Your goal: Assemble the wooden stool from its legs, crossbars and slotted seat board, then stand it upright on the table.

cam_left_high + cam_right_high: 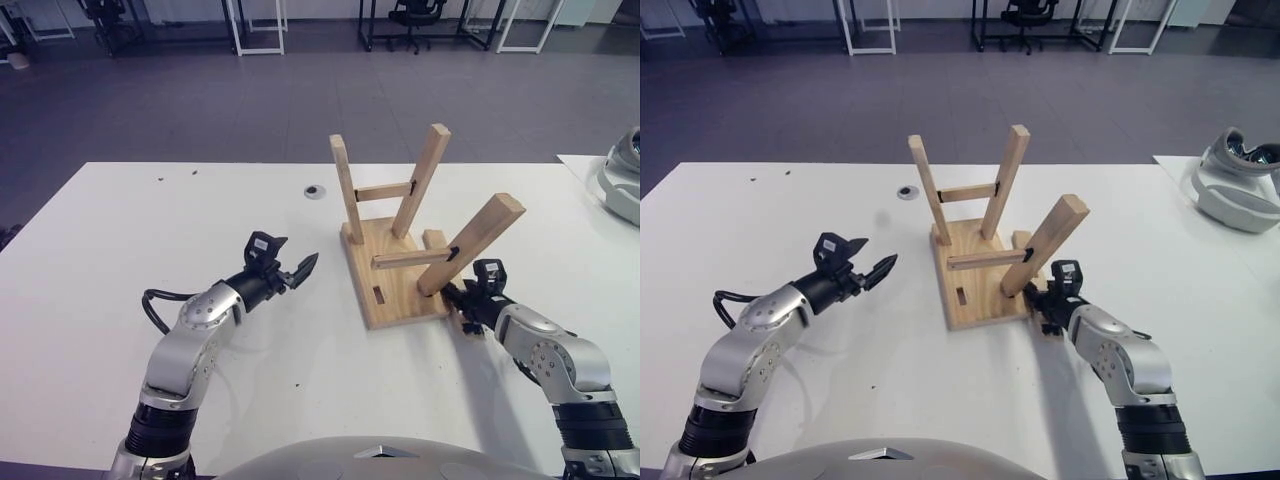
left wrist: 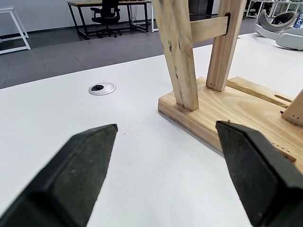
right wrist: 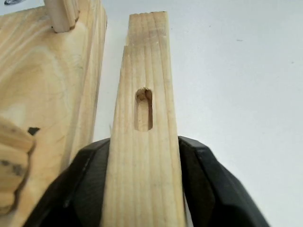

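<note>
Our R gripper (image 1: pixel 457 296) is clamped on the loose leg (image 1: pixel 476 242) near its foot. Leg lies flat on the table, alongside the seat board (image 1: pixel 392 296). L gripper (image 1: pixel 293 265) gapes, well left of board. R arm's nearer. Beyond, three legs w/ two crossbars stand seated.

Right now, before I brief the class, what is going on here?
A robot is mid-assembly. The seat board lies flat on the table, three legs and two crossbars standing on it. The right gripper has jaws shut on a fourth leg lying flat at the board's edge. The left gripper hovers nearby, jaws open.
</note>
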